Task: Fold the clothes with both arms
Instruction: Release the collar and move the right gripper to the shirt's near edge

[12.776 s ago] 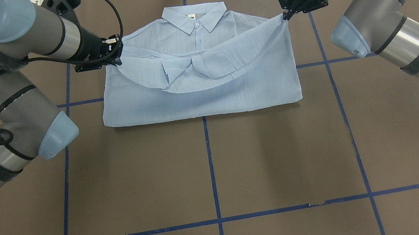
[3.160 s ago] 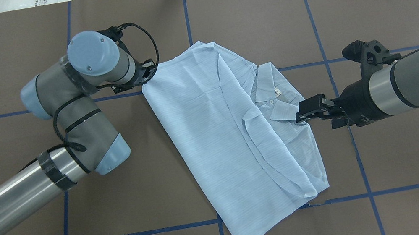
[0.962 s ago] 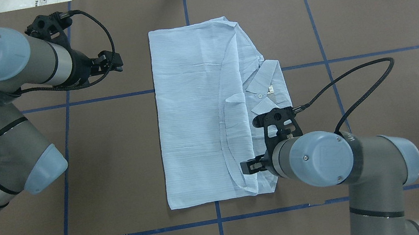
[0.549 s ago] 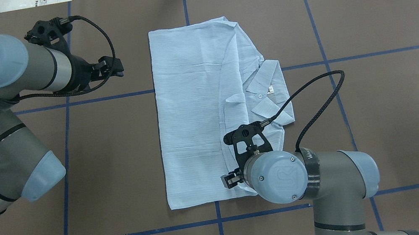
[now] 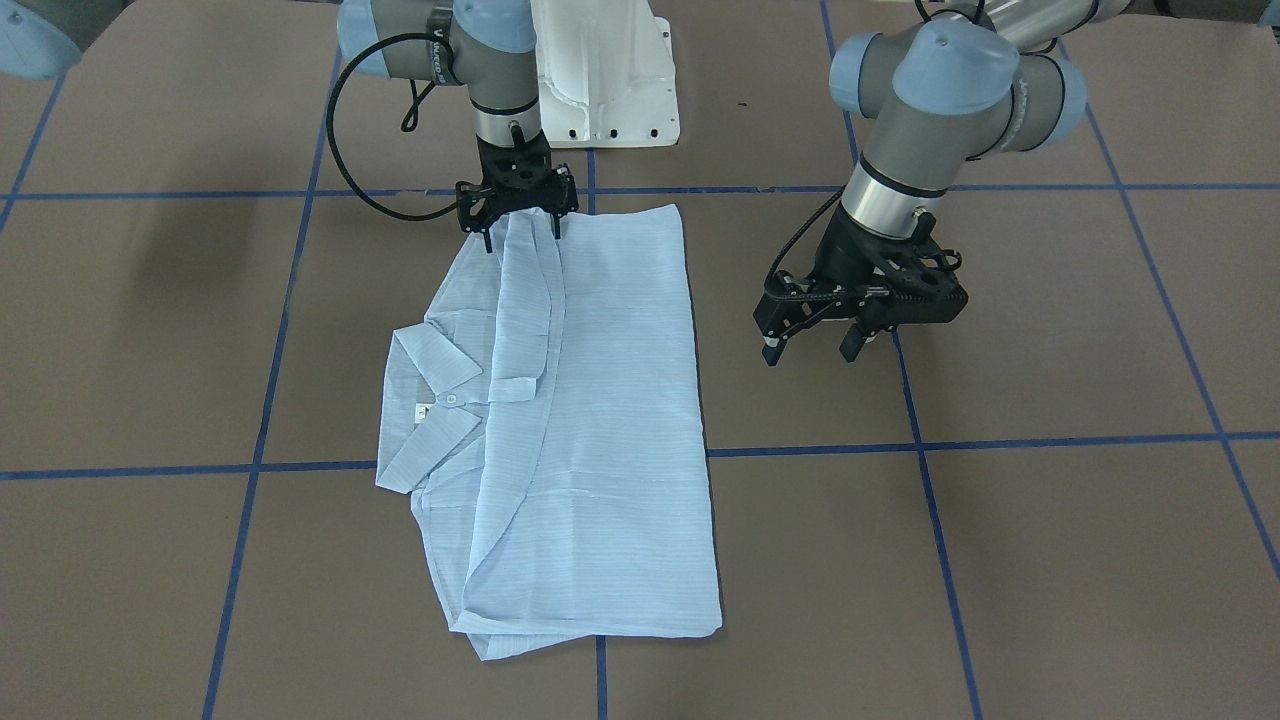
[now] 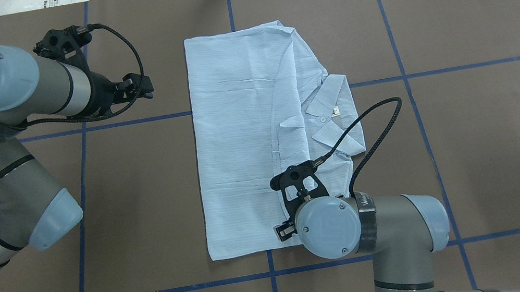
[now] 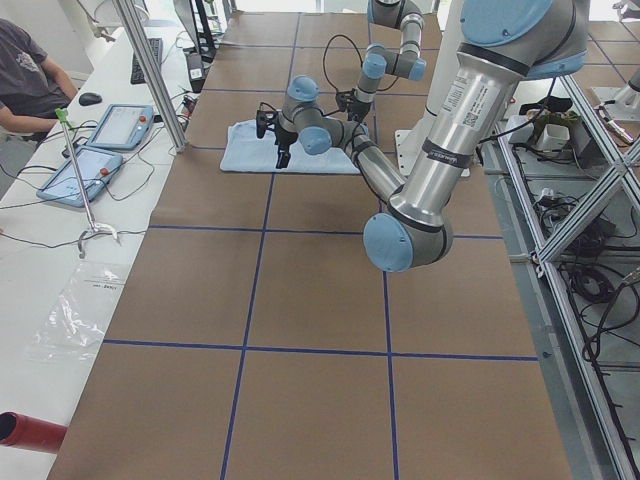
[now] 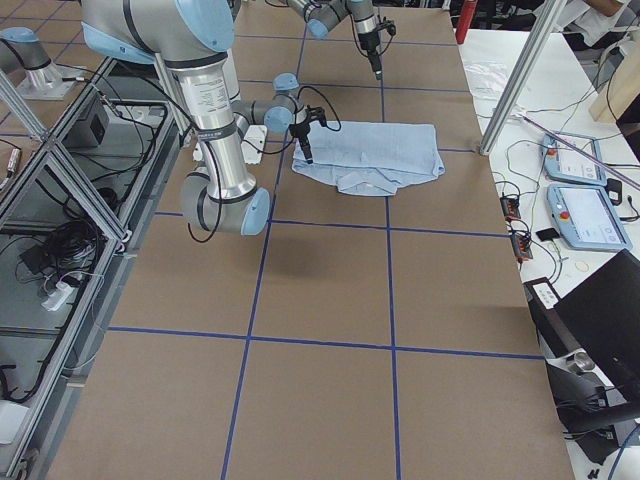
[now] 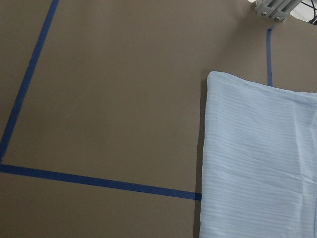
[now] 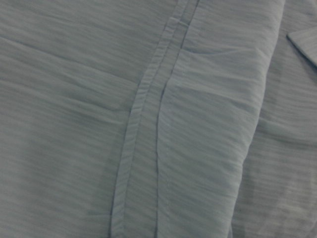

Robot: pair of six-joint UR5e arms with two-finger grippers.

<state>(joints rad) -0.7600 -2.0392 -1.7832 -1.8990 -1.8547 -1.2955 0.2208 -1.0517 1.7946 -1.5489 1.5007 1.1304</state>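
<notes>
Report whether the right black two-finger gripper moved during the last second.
Yes. In the overhead view the right black two-finger gripper slid left, toward the central blue tape line.

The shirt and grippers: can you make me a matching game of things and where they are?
1 left gripper
2 right gripper
3 collar
4 white base

A over the shirt's end nearest the robot
B at the table's robot side, in the middle
C over bare table beside the shirt
D on the shirt's side towards the robot's right

Pairs: 1-C, 2-A, 3-D, 4-B
</notes>
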